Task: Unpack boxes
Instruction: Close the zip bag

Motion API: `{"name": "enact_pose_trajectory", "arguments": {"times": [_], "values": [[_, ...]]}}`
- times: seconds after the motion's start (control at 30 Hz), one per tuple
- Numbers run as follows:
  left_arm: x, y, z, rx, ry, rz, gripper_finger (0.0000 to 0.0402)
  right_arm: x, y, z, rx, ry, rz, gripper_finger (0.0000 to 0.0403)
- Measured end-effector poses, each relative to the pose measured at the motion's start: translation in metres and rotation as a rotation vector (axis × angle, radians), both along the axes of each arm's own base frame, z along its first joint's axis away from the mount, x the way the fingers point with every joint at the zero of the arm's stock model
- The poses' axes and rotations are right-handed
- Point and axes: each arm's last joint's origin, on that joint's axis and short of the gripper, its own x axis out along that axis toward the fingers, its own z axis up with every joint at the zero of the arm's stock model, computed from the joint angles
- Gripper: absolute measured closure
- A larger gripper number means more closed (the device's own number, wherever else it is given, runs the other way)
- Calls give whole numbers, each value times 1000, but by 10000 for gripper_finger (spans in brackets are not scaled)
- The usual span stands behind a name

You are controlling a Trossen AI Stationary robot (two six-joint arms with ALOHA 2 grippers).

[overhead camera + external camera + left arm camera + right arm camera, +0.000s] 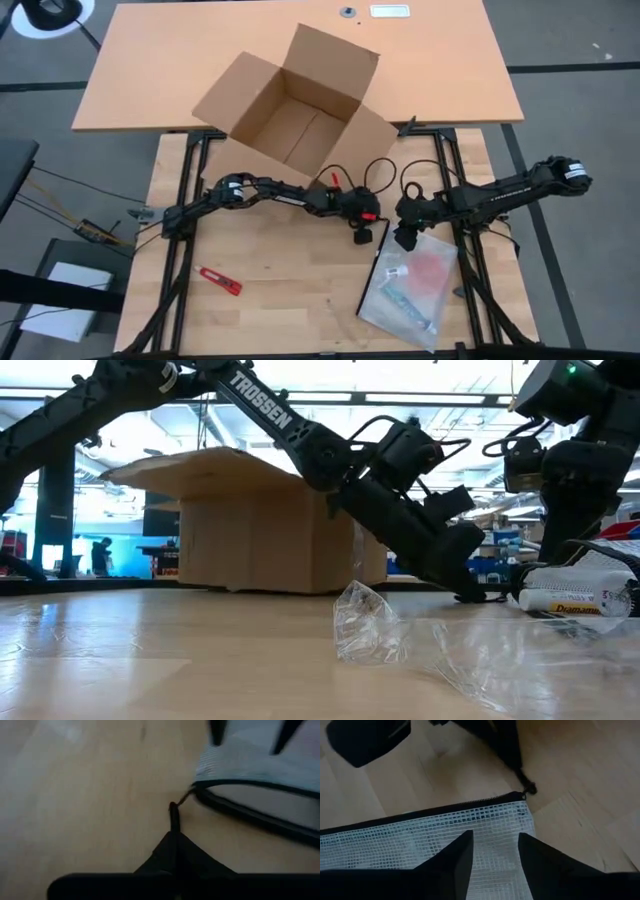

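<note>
Left gripper [366, 236] down on the wooden table [280, 300], fingers pressed together, pinching the small zipper pull [173, 810] at the corner of a mesh zip pouch [420, 837]. Right gripper [492, 857] just beside, held above the pouch's top edge near the zipper line, fingers part spread over the mesh; grip on it cannot be told. Clear plastic bag [410, 290] lying under and around the pouch, contents inside. Cardboard carton [295, 110] standing open at the table's far edge, four flaps spread, apart from both grippers. Red-handled cutter [218, 282] lying on the table near the left arm's base
</note>
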Motion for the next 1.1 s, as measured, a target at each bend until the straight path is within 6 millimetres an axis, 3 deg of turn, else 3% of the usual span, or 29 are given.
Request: {"name": "enact_pose_trajectory", "arguments": {"times": [0.13,0.3,0.6,0.87,1.1], "values": [[0,2,23,54,38,32,399,0,0,2,15,-4,-24,249],[1,-4,70,97,18,26,400,1,0,9,40,-43,-56,252],[-3,-25,87,20,18,-48,397,0,-6,9,68,-37,-59,232],[3,-17,65,-12,1,-42,311,1,-18,9,82,-35,-67,185],[14,-13,20,51,-9,-88,222,1,-19,9,102,-35,-67,164]]}}
